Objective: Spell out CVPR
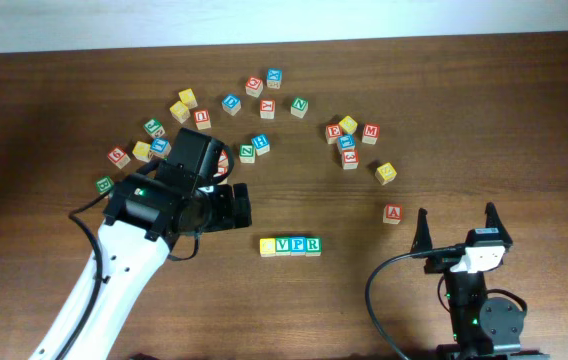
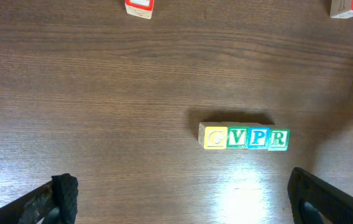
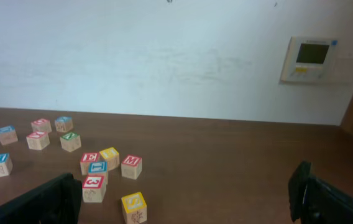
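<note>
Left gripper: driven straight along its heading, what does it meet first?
Likely the table, below the open left gripper; it might touch the CVPR row first, as depth is unclear.

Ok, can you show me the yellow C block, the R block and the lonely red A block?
yellow C block (image 2: 215, 137), left wrist view, on its lettered top face.
R block (image 2: 279, 139), left wrist view, on its lettered top face.
red A block (image 1: 393, 213), overhead view, on its top face.

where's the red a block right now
Overhead view, right side of the table: the A block sits alone, just beside the right gripper, with the yellow block next up the table.
</note>
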Available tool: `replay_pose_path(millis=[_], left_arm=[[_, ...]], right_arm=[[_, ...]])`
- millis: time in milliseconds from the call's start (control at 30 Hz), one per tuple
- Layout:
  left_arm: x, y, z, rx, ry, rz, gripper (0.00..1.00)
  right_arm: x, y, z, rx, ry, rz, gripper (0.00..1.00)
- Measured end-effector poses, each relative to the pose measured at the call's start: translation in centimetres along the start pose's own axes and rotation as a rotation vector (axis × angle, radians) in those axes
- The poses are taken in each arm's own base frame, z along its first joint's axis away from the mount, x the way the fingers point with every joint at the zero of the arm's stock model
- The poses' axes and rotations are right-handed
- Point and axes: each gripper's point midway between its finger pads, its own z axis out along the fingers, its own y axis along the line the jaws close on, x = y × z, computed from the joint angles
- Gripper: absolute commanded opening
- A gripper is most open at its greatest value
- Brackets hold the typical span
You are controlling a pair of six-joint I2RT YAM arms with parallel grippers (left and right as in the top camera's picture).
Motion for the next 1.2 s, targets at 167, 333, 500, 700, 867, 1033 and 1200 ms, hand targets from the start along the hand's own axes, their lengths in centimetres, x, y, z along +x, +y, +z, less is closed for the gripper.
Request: replay_pose_path(millis=[167, 333, 500, 700, 867, 1033, 1200], left_arm=[[0.0, 0.0, 0.0, 0.000, 0.000, 0.000, 1.00], [0.0, 0.0, 0.0, 0.000, 0.001, 0.000, 0.99], [0.0, 0.0, 0.0, 0.000, 0.000, 0.000, 0.99], [0.0, 0.0, 0.0, 0.000, 0.000, 0.000, 0.99], [0.0, 0.0, 0.0, 0.000, 0.000, 0.000, 0.99], [0.0, 0.0, 0.0, 0.000, 0.000, 0.000, 0.99], [0.0, 0.0, 0.0, 0.000, 0.000, 0.000, 0.99]], right_arm=[[1.5, 0.3, 0.1, -0.015, 0.038, -0.002, 0.98], [3.5, 0.5, -0.1, -0.025, 0.119, -0.003, 0.98], [3.5, 0.5, -0.1, -0.026, 0.119, -0.005, 0.98], [3.5, 0.5, -0.1, -0.026, 0.119, -0.005, 0.98], [3.5, 0.5, -0.1, -0.026, 0.119, -0.005, 0.98], [3.5, 0.5, -0.1, -0.026, 0.119, -0.004, 0.98], [3.5, 0.5, -0.1, -0.026, 0.119, -0.005, 0.98]])
